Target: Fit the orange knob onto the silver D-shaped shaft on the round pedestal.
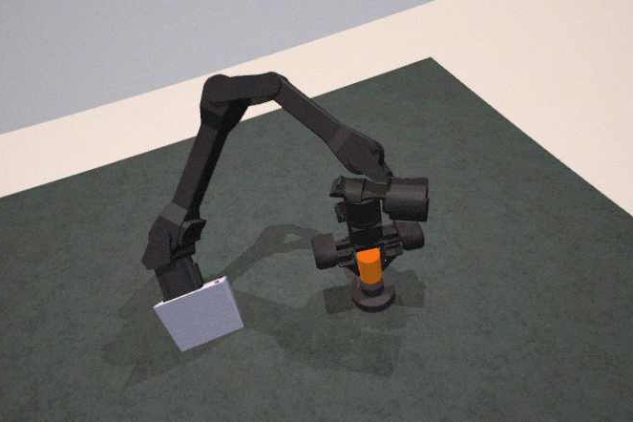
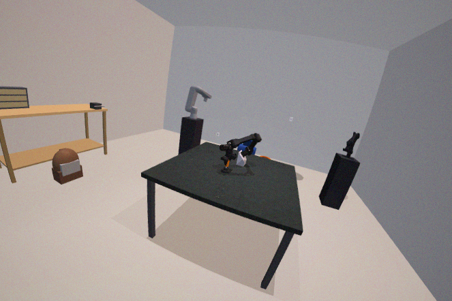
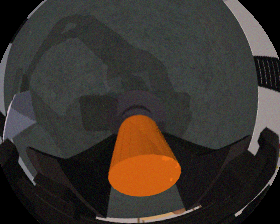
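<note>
The orange knob (image 1: 370, 268) (image 2: 227, 163) (image 3: 144, 175) is an upright cylinder. My gripper (image 1: 369, 274) (image 3: 139, 137) points down and is shut on the knob, with one dark finger on each side of it. The round dark pedestal (image 1: 372, 303) (image 2: 226, 171) (image 3: 122, 103) stands on the table directly below the knob. The knob's lower end is at or just above the narrower raised middle of the pedestal; I cannot tell whether they touch. The silver shaft, the hole and both flat sides are hidden.
The arm's pale box-shaped base part (image 1: 200, 316) (image 2: 240, 159) (image 3: 22, 118) is left of the pedestal in the top view. The arm arches high between it and the gripper. The dark table top (image 1: 501, 298) (image 2: 198, 184) carries them, with the arm's shadows around the pedestal.
</note>
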`<control>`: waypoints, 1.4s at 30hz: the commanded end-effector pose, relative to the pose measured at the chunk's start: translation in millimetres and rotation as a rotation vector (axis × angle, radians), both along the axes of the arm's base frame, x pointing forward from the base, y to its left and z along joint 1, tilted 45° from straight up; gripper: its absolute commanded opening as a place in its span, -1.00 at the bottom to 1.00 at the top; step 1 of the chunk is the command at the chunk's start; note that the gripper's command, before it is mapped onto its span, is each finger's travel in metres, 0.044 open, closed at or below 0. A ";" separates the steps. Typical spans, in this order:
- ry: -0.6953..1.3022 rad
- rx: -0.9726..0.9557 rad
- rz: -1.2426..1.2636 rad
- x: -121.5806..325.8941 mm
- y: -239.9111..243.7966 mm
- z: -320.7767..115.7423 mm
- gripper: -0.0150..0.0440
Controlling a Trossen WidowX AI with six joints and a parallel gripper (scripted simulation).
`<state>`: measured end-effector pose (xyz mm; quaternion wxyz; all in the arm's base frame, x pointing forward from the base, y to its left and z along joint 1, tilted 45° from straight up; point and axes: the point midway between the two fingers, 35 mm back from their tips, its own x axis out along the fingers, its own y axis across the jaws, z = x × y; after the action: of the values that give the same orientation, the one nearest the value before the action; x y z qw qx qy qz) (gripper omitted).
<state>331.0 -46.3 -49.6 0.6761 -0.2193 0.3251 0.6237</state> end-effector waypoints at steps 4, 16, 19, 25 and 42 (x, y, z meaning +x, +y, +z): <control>-0.007 -0.001 0.005 0.3 0.6 -0.3 -0.49; -0.045 -0.002 0.044 0.8 -3.0 3.1 -0.49; -0.125 -0.003 0.125 0.8 -2.9 2.2 -0.49; -0.153 -0.003 0.154 -0.2 -1.3 0.4 -0.49; -0.153 -0.003 0.154 0.1 -1.5 1.7 -0.49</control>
<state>330.9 -46.1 -49.6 0.6491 -0.2901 0.2572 0.6545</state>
